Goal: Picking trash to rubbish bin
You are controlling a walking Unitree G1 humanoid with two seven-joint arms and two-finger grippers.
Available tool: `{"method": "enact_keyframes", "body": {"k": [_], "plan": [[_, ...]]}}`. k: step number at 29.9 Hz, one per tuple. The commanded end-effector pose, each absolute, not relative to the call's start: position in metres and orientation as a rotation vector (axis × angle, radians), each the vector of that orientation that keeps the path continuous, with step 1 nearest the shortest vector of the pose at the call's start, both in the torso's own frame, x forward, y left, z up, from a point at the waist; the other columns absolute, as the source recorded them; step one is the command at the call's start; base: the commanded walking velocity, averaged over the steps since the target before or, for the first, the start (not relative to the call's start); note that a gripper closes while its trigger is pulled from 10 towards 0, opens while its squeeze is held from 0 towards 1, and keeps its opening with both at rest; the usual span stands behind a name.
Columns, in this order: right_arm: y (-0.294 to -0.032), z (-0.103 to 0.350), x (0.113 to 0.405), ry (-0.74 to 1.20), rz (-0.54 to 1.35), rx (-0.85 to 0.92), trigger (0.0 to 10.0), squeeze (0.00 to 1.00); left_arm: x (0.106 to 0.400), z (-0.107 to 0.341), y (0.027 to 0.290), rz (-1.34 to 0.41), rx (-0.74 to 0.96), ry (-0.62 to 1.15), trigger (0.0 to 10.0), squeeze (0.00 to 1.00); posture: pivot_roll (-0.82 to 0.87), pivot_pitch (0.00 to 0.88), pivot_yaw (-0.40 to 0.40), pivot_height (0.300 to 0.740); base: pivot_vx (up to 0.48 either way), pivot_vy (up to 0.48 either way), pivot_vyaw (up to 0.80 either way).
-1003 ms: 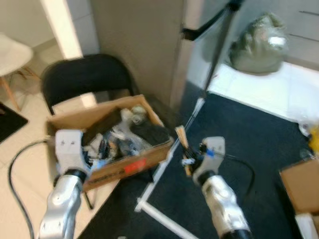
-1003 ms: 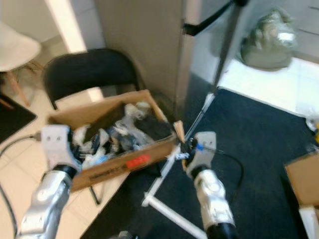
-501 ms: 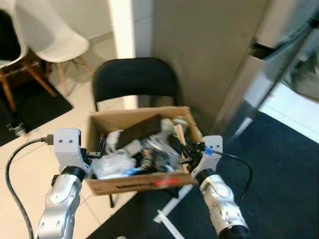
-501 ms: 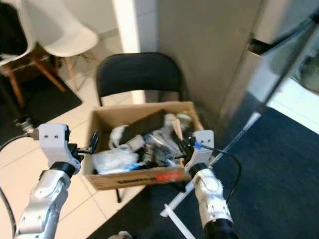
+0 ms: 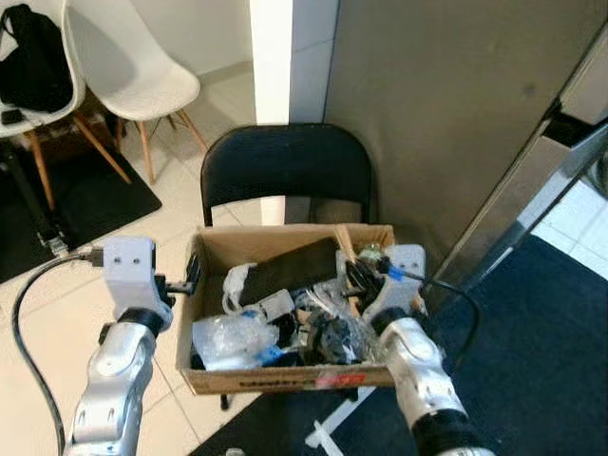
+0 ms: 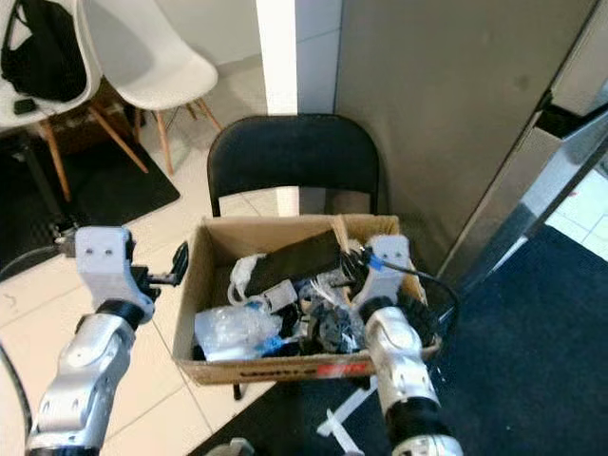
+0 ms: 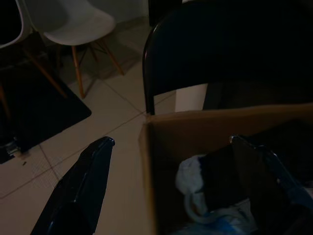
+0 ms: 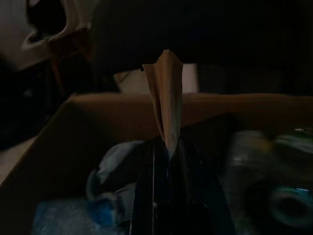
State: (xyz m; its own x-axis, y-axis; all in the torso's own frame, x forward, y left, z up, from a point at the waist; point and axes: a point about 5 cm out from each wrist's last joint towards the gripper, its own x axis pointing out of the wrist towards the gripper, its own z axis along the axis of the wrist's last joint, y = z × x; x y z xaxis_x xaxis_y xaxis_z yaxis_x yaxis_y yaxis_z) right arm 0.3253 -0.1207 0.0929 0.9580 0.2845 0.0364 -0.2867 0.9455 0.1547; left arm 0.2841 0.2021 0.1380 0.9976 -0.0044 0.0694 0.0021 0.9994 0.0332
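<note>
I am at the cardboard box [image 6: 285, 366] that sits on the black chair [image 6: 293, 157]. This box is where the trash goes, and it is already full of bags, wrappers and dark bits.

My right pincer [image 8: 168, 147] is pinched tight on a thin brown scrap of card [image 8: 166, 100]. The scrap stands up from my fingertips like a little flag. I hold it right over the box, near the right wall, so that it can fall in with the other trash when I let go. I think dropping it is my next job.

My left pincer [image 7: 171, 161] is wide apart and holds nothing. It waits by the left wall of the box, one finger [image 7: 85, 188] outside and one over the inside, out of the way.
</note>
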Motion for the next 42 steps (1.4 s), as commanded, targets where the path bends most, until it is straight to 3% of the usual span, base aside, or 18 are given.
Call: {"method": "enact_keyframes", "body": {"k": [1,12,17,28,29,33,34,37,42], "plan": [[-0.122,0.085,0.324,0.02,0.282,0.151,10.0,0.0,0.284,0.129,0.201,-0.035,0.07,-0.027,10.0,0.0,0.13,0.153,0.02,0.74,0.0,0.0,0.0],[-0.101,0.08,0.328,0.086,0.419,0.083,10.0,0.0,0.292,0.11,0.204,-0.101,0.191,0.101,10.0,0.0,0.13,0.164,0.027,0.74,0.0,0.0,0.0],[-0.073,0.076,0.329,0.127,0.553,0.002,10.0,0.0,0.294,0.104,0.2,-0.17,0.211,0.14,10.0,0.0,0.12,0.169,0.025,0.74,0.0,0.0,0.0],[-0.049,0.082,0.328,0.11,0.641,0.097,10.0,0.0,0.292,0.102,0.199,-0.203,0.226,0.148,10.0,0.0,0.12,0.17,0.012,0.74,0.0,0.0,0.0],[-0.045,0.084,0.327,0.1,0.662,0.127,10.0,1.0,0.292,0.102,0.199,-0.205,0.222,0.144,10.0,0.0,0.12,0.17,0.012,0.74,0.0,0.0,0.0],[-0.038,0.085,0.323,0.089,0.68,0.165,10.0,1.0,0.292,0.101,0.197,-0.218,0.219,0.146,10.0,0.0,0.12,0.158,0.021,0.74,0.0,0.0,0.0],[-0.039,0.086,0.324,0.075,0.661,0.183,10.0,0.0,0.292,0.101,0.195,-0.231,0.222,0.148,10.0,0.0,0.11,0.158,0.019,0.74,0.0,0.0,0.0],[-0.059,0.091,0.331,0.033,0.529,0.285,10.0,0.0,0.292,0.1,0.198,-0.203,0.206,0.146,10.0,0.0,0.11,0.142,0.022,0.74,0.0,0.0,0.0],[-0.071,0.09,0.331,0.026,0.512,0.3,10.0,0.0,0.292,0.103,0.197,-0.213,0.204,0.131,10.0,0.0,0.11,0.133,0.015,0.74,0.0,0.0,0.0]]}}
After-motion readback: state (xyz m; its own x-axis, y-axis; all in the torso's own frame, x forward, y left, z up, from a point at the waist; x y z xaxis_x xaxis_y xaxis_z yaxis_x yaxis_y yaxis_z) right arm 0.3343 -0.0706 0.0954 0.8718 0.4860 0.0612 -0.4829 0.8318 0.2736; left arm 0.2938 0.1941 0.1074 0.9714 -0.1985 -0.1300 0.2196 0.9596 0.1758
